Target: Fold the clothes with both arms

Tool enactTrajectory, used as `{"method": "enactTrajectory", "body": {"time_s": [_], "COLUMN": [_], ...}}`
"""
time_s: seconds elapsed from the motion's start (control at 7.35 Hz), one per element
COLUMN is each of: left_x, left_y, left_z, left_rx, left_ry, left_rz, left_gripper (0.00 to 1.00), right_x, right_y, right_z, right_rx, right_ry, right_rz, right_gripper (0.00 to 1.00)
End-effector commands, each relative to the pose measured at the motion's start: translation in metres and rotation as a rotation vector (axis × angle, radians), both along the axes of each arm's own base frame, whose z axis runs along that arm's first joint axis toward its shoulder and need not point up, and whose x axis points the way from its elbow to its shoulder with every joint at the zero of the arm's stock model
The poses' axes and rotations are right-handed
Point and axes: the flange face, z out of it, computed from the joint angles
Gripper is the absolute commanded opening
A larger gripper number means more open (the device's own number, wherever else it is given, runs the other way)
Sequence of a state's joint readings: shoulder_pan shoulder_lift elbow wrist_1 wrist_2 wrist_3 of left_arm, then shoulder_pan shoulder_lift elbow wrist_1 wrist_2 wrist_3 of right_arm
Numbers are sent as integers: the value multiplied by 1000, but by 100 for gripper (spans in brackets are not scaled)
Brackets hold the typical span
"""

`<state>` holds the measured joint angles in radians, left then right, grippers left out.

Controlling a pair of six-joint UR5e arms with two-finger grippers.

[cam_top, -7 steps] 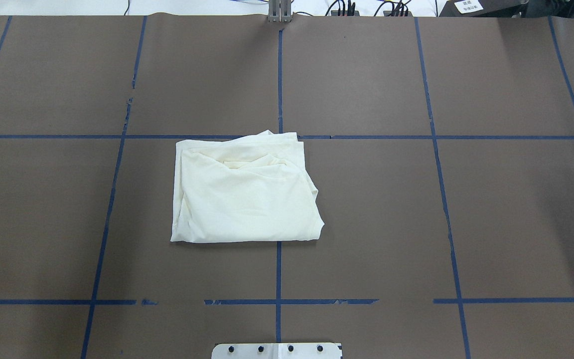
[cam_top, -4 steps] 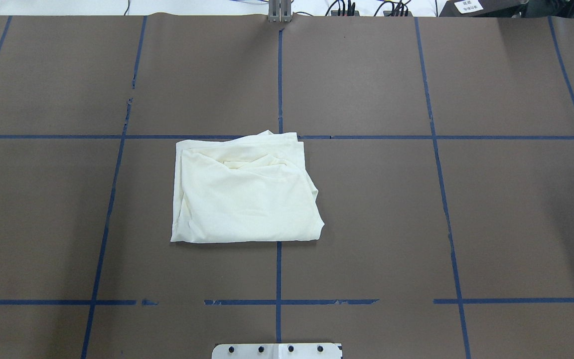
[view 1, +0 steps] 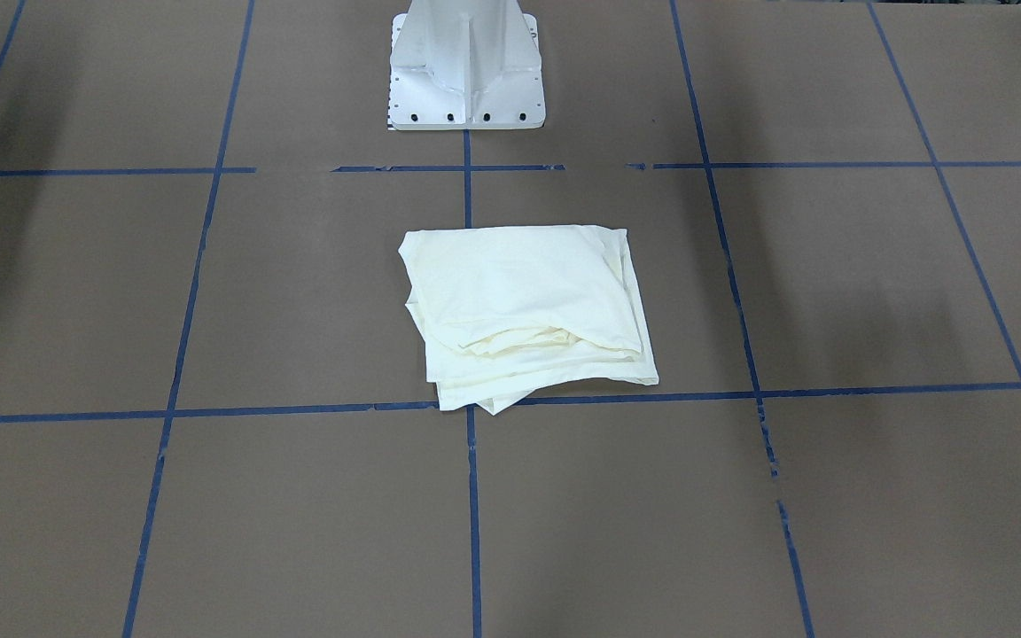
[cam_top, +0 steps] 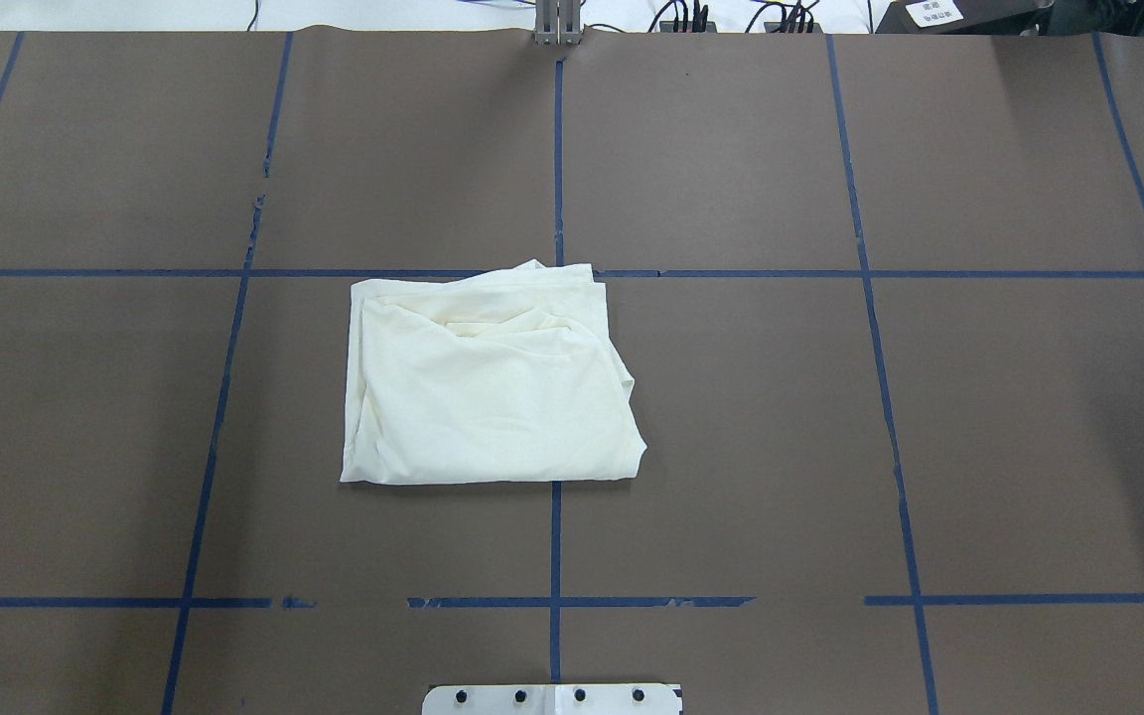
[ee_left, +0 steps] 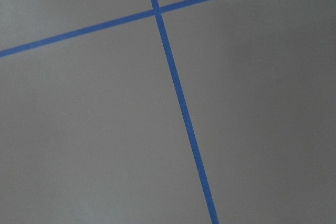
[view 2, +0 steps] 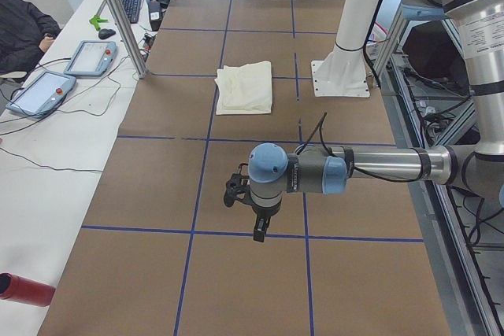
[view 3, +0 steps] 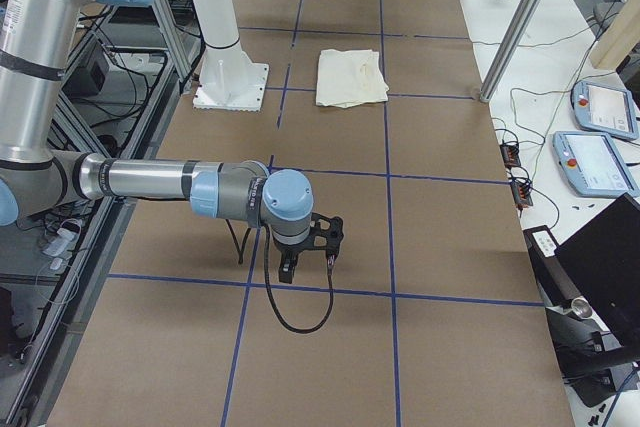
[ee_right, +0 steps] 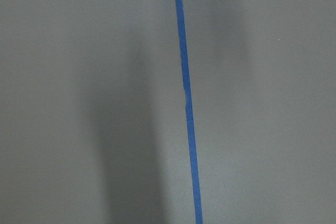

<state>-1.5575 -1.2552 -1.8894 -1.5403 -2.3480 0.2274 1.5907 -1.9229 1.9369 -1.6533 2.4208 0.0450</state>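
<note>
Overhead exterior: the shirt (cam_top: 488, 382) is seen folded near the middle of the table (cam_top: 830, 447), far from all edges. The left gripper (view 2: 246, 214) and right gripper (view 3: 308, 265) are held well away from it, likely because folding is done. Whether they are open or closed cannot be told.

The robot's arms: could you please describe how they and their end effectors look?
The silver-grey tubular left arm and matching right arm have grey joint housings with light blue round caps. They end in a black fingered left end effector and right end effector. A thin black cable trails from each wrist.
</note>
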Motion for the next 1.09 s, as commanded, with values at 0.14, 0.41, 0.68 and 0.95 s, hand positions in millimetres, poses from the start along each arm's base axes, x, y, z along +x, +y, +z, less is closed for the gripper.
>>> {"method": "enactTrajectory", "body": {"time_s": [0.14,0.41,0.68,0.95], "left_x": [1,1,1,1], "left_y": [-5,-10,-10,-9], "left_z": [-11,-17,-19,-19], "left_rx": [-120,-58,-53,-58], "left_ry": [86,88,89,89], "left_rz": [-85,-80,-80,-84], "left_gripper": [100,100,100,100], "right_x": [11,16,18,19], "right_y": [2,7,7,4], "right_z": [4,7,11,5], "right_rx": [47,96,93,115], "right_ry": [80,62,92,94], "right_rz": [-31,-74,-75,-80], "right_gripper": [100,100,100,100]}}
